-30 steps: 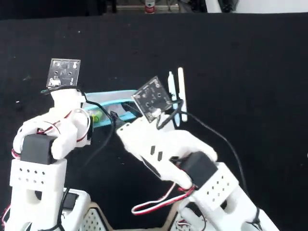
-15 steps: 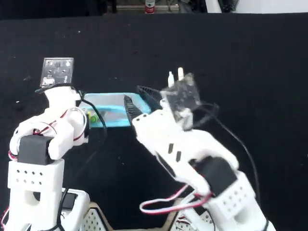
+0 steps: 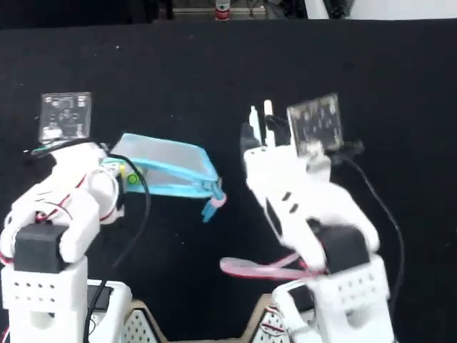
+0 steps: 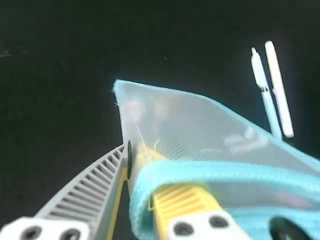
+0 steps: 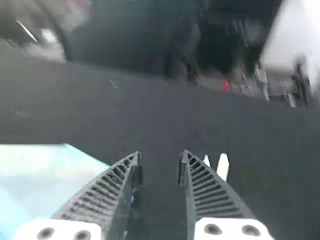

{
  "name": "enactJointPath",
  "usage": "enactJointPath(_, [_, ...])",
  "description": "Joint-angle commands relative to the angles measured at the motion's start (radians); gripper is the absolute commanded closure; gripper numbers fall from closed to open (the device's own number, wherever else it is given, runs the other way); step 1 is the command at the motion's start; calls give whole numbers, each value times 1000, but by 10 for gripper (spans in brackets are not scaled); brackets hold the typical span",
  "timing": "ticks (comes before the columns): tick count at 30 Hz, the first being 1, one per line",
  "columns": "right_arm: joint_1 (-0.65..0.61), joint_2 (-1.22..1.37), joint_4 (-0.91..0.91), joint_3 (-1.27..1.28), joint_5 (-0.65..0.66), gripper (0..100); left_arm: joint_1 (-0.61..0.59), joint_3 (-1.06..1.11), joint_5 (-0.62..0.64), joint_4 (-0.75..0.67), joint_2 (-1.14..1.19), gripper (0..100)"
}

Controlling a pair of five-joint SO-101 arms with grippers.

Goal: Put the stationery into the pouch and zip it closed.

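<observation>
The pouch (image 3: 163, 158) is translucent with cyan trim, the pens (image 4: 278, 87) are white and pale blue, the table (image 3: 385, 78) black.

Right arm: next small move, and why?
Probably ease the right end effector forward and down over the pens, then close on one. It is open and empty, just short of them. Both pens lie side by side on the table, outside the pouch. The left end effector is shut on the pouch's edge, holding it lifted.
</observation>
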Motion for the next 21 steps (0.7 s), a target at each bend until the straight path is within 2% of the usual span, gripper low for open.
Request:
enactJointPath(1, [60, 85, -2, -2, -35, 871, -82, -65, 0, -15, 5, 970])
enactJointPath(6, [63, 216, -29, -4, -40, 871, -96, -77, -25, -3, 147, 970])
enactJointPath(12, [63, 329, -52, -5, -40, 871, -96, -269, -49, 166, 428, 970])
enactJointPath(17, [63, 344, -48, -2, -38, 871, -88, -374, -55, 232, 466, 970])
enactJointPath(21, [63, 348, -46, -1, -40, 871, -13, -369, -77, 236, 466, 970])
